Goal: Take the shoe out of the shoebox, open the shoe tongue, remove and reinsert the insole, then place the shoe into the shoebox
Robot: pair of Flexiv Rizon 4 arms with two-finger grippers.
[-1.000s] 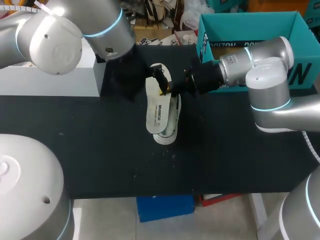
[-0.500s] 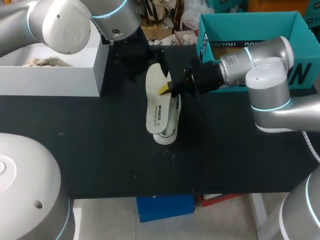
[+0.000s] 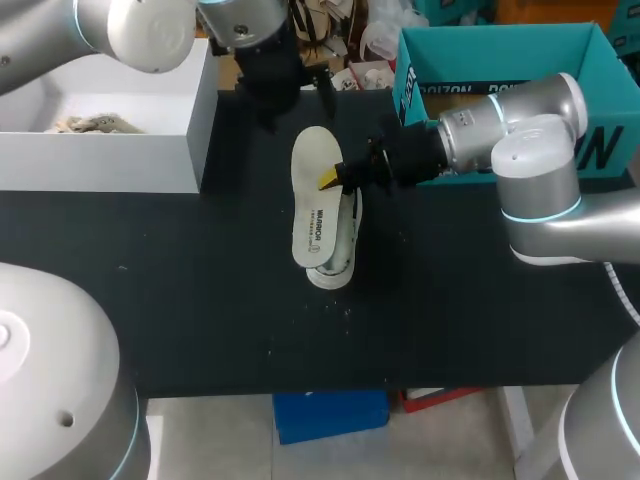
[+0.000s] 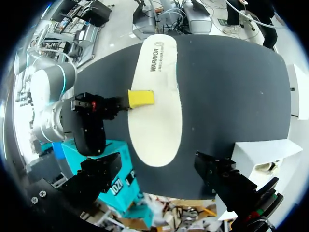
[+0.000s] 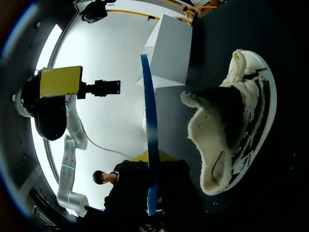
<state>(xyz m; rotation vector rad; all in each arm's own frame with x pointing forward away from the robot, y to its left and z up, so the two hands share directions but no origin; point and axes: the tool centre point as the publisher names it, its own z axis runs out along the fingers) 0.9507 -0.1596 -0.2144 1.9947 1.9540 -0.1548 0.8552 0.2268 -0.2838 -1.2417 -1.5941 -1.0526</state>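
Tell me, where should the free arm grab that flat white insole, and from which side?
Probably the rounded free end of the flat white insole, toward the black table's back edge, approached from above with one finger at each long side. It is a thin sheet held flat over the white fleecy shoe, and the right fingers pinch the middle of its long edge.

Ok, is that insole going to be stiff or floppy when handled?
Probably fairly stiff: pinched at one edge by the right gripper, the insole shows no droop and looks nearly straight edge-on from the right wrist. Likely light, being so thin.
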